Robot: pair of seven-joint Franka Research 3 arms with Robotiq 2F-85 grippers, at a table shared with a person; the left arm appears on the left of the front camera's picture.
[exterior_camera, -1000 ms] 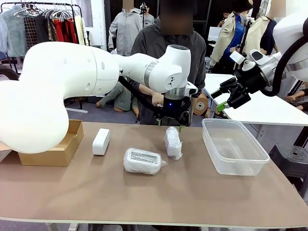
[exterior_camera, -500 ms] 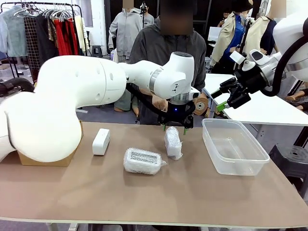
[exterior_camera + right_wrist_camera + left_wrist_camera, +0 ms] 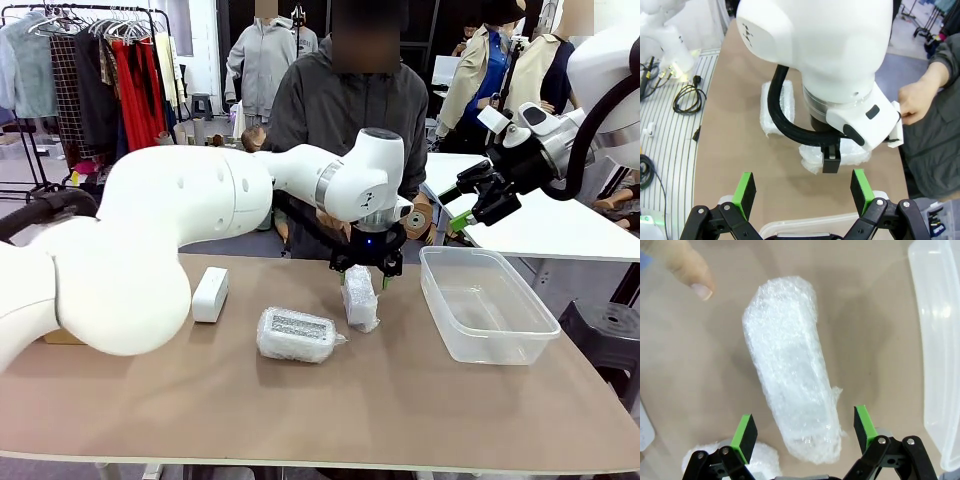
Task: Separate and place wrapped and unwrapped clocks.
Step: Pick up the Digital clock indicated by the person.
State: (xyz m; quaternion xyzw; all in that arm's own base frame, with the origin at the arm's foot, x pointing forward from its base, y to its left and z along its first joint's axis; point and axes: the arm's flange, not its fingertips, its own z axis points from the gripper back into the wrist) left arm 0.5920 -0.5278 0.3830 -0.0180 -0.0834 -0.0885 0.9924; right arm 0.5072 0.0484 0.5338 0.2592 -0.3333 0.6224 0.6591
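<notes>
The wrapped clock [image 3: 360,298] nearest the clear tub [image 3: 500,350] lies on the counter [image 3: 400,420], between the tub and the second wrapped clock [image 3: 297,335]. The left tool [image 3: 362,272] is held just above it, jaws spread wide and nothing pinched. The step in hand is judged to be the grasp. The pads [image 3: 746,432] are best lowered astride the narrow width. Since the bundle is seen slightly askew to the pad line in the left wrist view, a small wrist roll is advised before closing, so that the block is gripped rather than loose crinkled wrap. A person's fingertip [image 3: 692,277] near the clock's far end is made plain by that view, whereas in the front view that spot is covered by the left arm [image 3: 200,200]; care is called for there. The bare clock [image 3: 210,294], well apart to the left, is laid out clearly in the front view. The right tool [image 3: 802,187] is seen spread and empty in the right wrist view, above the tub's rim.
</notes>
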